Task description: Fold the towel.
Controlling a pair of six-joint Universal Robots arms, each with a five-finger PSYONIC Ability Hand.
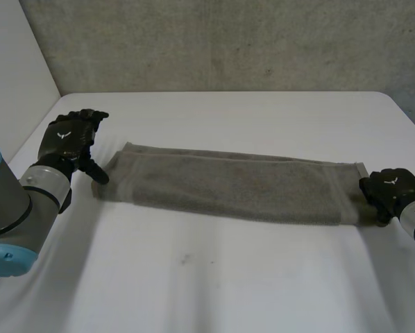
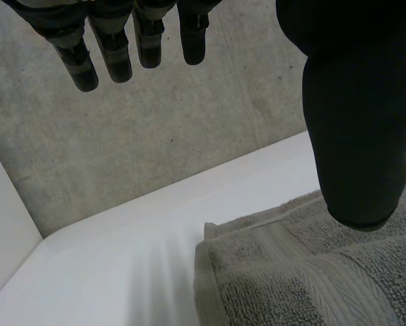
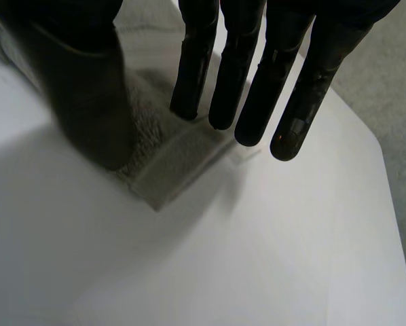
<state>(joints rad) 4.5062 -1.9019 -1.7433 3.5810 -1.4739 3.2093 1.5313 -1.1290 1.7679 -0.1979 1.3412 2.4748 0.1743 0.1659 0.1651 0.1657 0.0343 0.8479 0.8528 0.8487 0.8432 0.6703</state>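
I am looking down on a white surface (image 1: 214,277) where a grey towel (image 1: 228,184) is lying flat as a long, narrow, folded strip, stretching across from one robot hand to the other. The left robot hand (image 1: 69,137) is sitting at the towel's left end, with its thumb reaching down toward the near corner there. In its wrist view the fingers (image 2: 118,58) are hanging straight and well apart from the thumb (image 2: 356,136), so this robot hand is standing wide and gripping nothing. The thumb tip is sitting over the cloth near its woven border band, and I cannot tell whether it is touching. The right robot hand (image 1: 390,189) is sitting at the towel's right end. In its wrist view the thumb (image 3: 87,102) is lying over the corner of the cloth while the straight fingers (image 3: 247,81) are reaching across the short edge, about half open and not pinching. The grey and light-blue left arm (image 1: 13,208) is coming in at the near left of the head view. A rough concrete wall (image 1: 228,41) is running behind the far edge of the surface, and a plain white panel (image 1: 13,62) is standing beside it on the left. Each robot hand is carrying a small white mark (image 1: 63,134) on its back, too small for me to read.
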